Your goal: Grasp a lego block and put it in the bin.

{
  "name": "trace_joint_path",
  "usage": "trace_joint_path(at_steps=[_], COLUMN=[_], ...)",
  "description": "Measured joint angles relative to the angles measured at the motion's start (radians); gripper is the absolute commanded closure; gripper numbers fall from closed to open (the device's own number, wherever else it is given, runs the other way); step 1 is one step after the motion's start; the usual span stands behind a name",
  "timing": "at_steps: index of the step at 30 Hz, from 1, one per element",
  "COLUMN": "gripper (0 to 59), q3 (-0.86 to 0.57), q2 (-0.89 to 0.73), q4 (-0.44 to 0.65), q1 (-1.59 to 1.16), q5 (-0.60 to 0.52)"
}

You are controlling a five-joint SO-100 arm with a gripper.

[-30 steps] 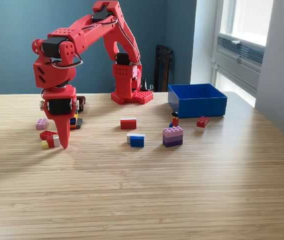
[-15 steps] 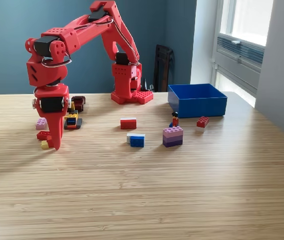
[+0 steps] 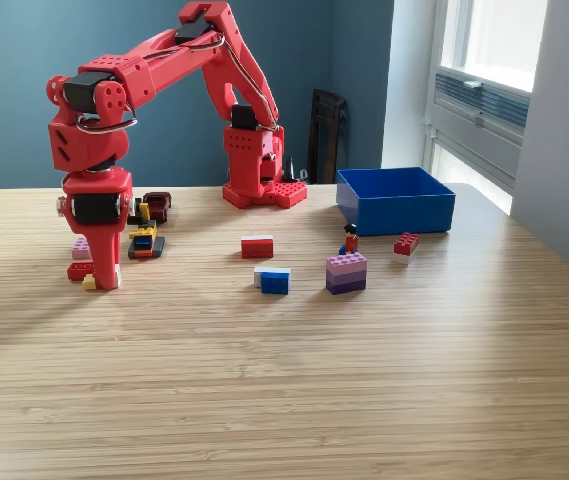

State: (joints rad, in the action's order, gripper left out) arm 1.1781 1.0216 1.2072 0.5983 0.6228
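On the wooden worktop, in the exterior view, the red arm arches from its base near the far edge toward the view's left and points its pincer straight down. The tip reaches a small cluster of lego blocks by the left edge, red and yellow pieces with a pink one just behind; whether the jaws are spread or pinching a block cannot be told, since the red finger hides the gap. Just beside the arm's wrist, toward the far edge, lies a dark heap of mixed pieces. Toward the middle of the worktop sit a red-and-white block, a blue-and-white block and a purple stacked block. A small figure and a red block lie near the bin, which stands close to the far right corner, well apart from the pincer.
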Motion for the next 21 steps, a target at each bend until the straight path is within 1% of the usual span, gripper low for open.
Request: trace_joint_path(at_steps=[4, 11, 14, 18, 21], gripper=[58.6, 58.6, 58.6, 58.6, 58.6], q3=[-0.025, -0.133, -0.129, -0.12, -0.083], q2=[0.0, 0.0, 0.0, 0.002, 0.049], q4=[0.005, 0.13, 0.173, 0.268, 0.298], q1=[-0.029, -0.104, -0.163, -0.255, -0.341], q5=[-0.06, -0.181, -0.233, -0.302, -0.339])
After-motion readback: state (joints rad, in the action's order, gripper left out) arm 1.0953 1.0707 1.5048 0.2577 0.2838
